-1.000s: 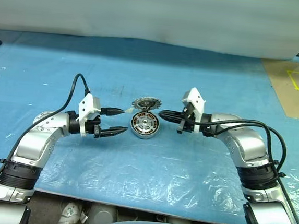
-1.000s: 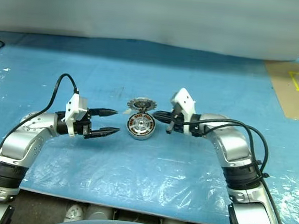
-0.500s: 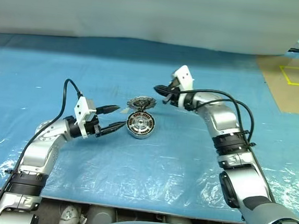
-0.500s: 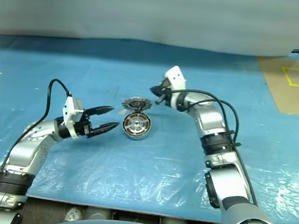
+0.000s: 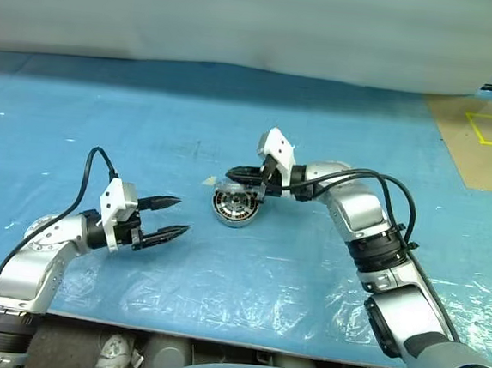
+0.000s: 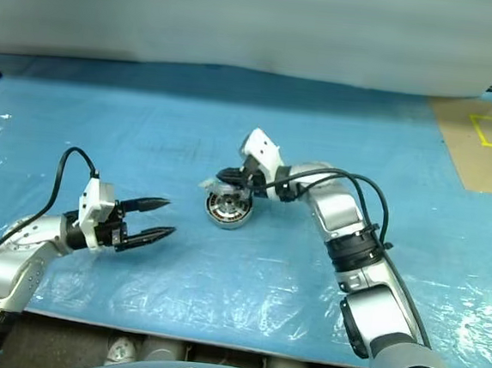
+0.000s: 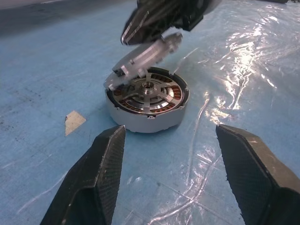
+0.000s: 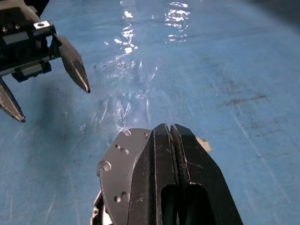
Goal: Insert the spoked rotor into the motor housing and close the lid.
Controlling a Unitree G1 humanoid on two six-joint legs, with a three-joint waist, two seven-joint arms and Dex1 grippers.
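Lid tilted over the motor housing, one edge low, the other raised.

The right hand [image 7: 161, 16], shut empty and pushing against the lid [image 7: 147, 56], is directly above the motor housing [image 7: 147, 101] on the blue counter [image 5: 308, 258]; the released left hand [image 5: 159, 217] is well apart. The left wrist view shows the spoked rotor [image 7: 147, 91] seated inside; the right wrist view shows the lid's plain grey face.

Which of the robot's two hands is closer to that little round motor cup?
The right. Its gripper is right over the motor housing, fingers shut empty and pushing against the tilted lid. The left gripper hovers open, off to the side.
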